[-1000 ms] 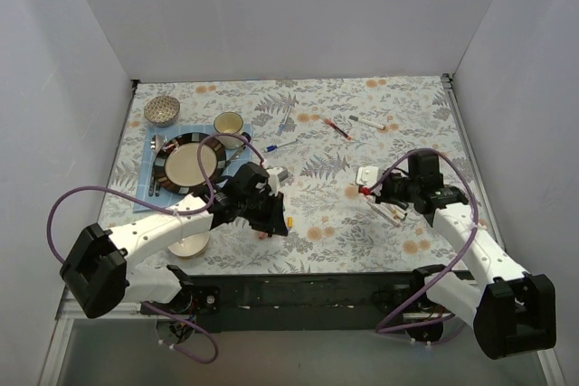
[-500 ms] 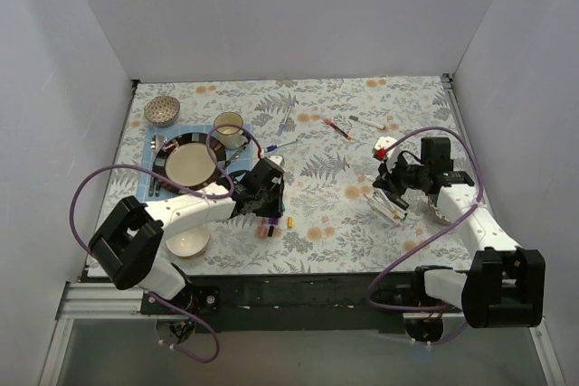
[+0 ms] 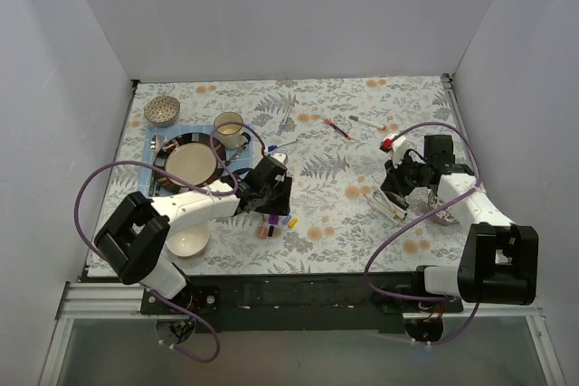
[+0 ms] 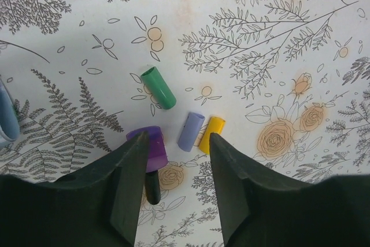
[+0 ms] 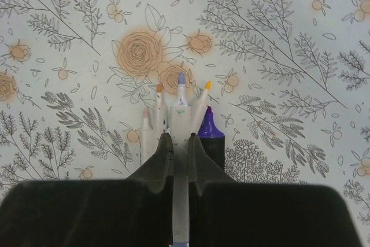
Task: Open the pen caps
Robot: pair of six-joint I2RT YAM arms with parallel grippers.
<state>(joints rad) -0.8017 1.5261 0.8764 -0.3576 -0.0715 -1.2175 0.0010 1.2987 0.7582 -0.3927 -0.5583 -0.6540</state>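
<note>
From above, we see four pens (image 3: 338,128) lying farther back. Left wrist: our left gripper (image 4: 176,143) gapes wide over loose pen caps (image 4: 158,87). Right wrist: our right gripper (image 5: 180,142) pinches an uncapped pen (image 5: 181,105) above opened pens (image 5: 157,117); we judge release comes next.

The floral-patterned tabletop (image 3: 362,115) carries a blue placemat (image 3: 176,131) at its far left. A cream plate (image 3: 191,164) with a dark striped rim sits on the mat. A cream mug (image 3: 228,126) stands at the mat's far right corner. A small patterned bowl (image 3: 162,110) sits just beyond the mat's far left corner. A white bowl (image 3: 188,243) rests near the front edge. Plain pale walls (image 3: 289,15) enclose three sides.
</note>
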